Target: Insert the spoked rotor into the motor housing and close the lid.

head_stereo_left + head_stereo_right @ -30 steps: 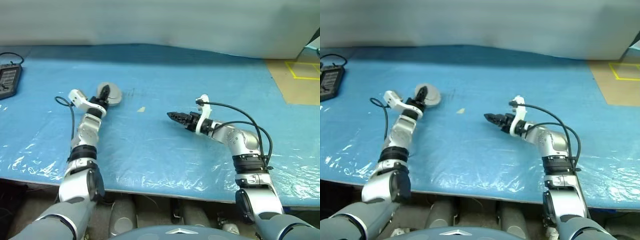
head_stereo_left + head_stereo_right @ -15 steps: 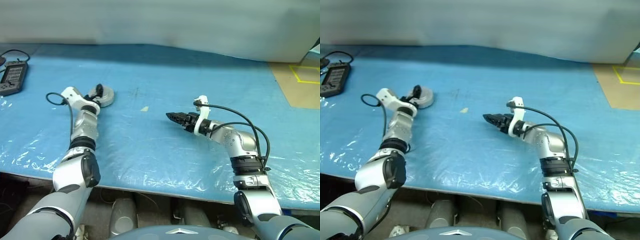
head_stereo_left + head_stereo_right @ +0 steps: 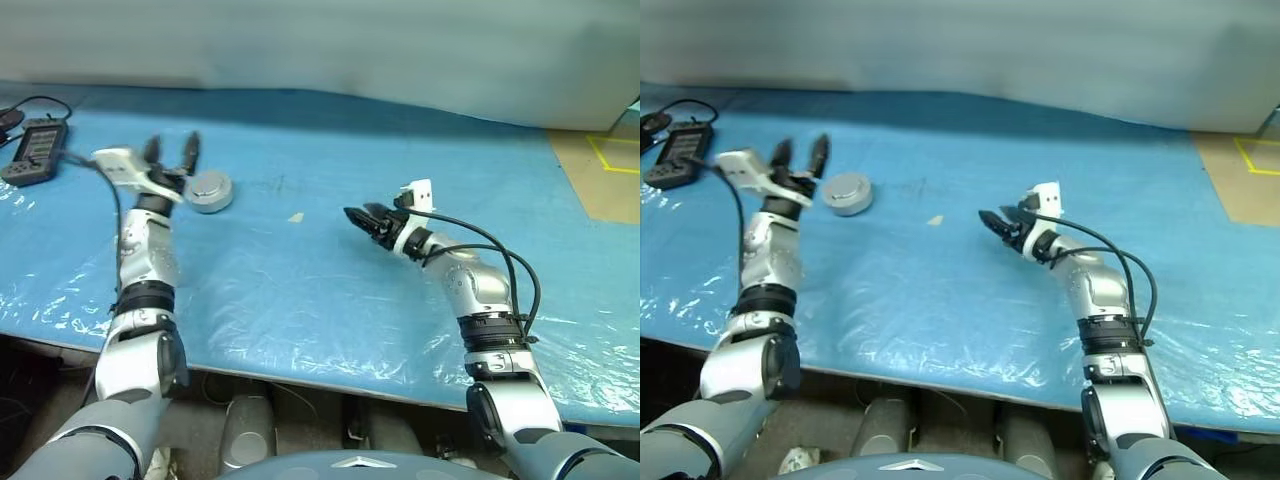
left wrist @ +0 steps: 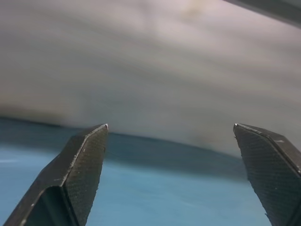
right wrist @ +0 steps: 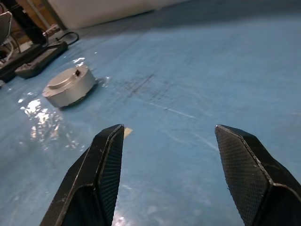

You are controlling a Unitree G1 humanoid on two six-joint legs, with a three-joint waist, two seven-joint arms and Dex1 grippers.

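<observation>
Nearest the camera, low in the frame, ran the front edge of the table (image 3: 330,340), its blue sheet wrinkled and shiny there. The arms reached out over that edge from below.

In the middle right of the frame the right gripper (image 3: 362,218) hung above the sheet, its fingers spread partway and holding nothing, aimed toward the upper left. From its wrist view it looked across open blue toward the lid (image 5: 69,86), well apart from it. It was turning and rising a little, not working.

Between the two grippers lay a small pale scrap (image 3: 295,216), alone on the sheet and out of the way.

In the upper left the left gripper (image 3: 172,150) stood raised above the table with its jaws wide and empty, tips tilted up toward the wall. Just to its right, and apart from it, the lid sat flat on what looked like the motor housing (image 3: 209,200), smooth face up. That reads as a closed assembly just let go; the spoked rotor was presumably inside, though that could not be checked.

Farther left, at the frame's edge, a dark handheld device (image 3: 38,148) lay with its cable.

The centre and far strip of the table offered wide room for withdrawing either arm.
</observation>
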